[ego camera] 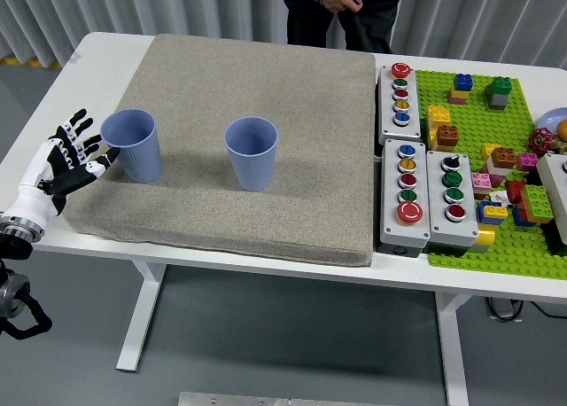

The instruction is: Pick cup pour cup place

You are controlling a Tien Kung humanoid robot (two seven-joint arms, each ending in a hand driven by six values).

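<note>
Two blue ribbed cups stand upright on the grey mat [248, 78]. The left cup [133, 145] is near the mat's left edge and the other cup [252, 153] stands near the middle. My left hand [75, 151] is just left of the left cup, fingers spread and holding nothing, its thumb close to the cup's side. My right arm is out of view.
To the right of the mat lie three button boxes [400, 94], [406, 195], [453, 198] and a green baseplate [523, 113] with several toy bricks. A person [341, 7] stands at the far side, hands together.
</note>
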